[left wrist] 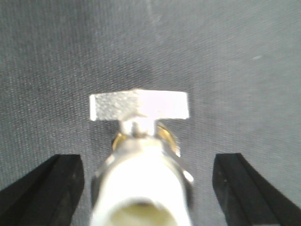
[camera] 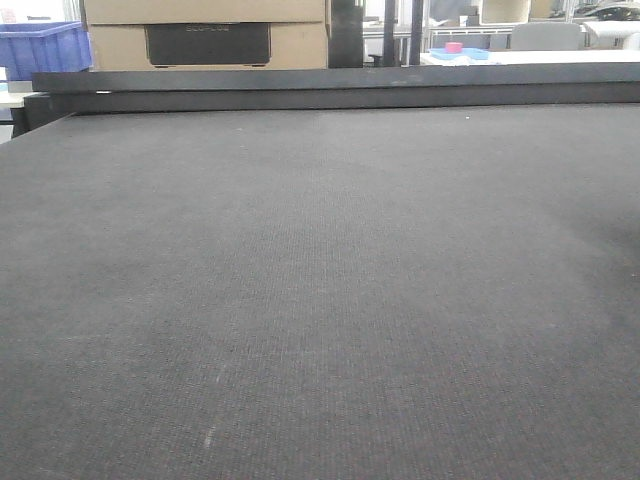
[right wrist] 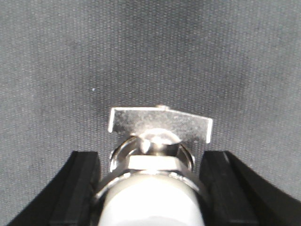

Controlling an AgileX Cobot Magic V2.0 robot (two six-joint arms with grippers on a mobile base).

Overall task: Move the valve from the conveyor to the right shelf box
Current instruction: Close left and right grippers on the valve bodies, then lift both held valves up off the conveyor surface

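Note:
The dark grey woven conveyor (camera: 320, 300) fills the front view, and no valve or gripper shows there. In the left wrist view a silvery valve (left wrist: 141, 108) with a flat handle and a white end lies between the fingers of my left gripper (left wrist: 148, 165). That gripper is open, with belt showing on both sides of the valve. In the right wrist view a similar valve (right wrist: 160, 125) sits between the black fingers (right wrist: 82, 179) of my right gripper (right wrist: 150, 160), which press against its round body on both sides. The right shelf box is out of view.
A dark rail (camera: 330, 85) runs along the belt's far edge. Behind it are a blue bin (camera: 40, 45) at the left, a cardboard box (camera: 205, 35), and a pink item (camera: 454, 47) on a blue object at the right.

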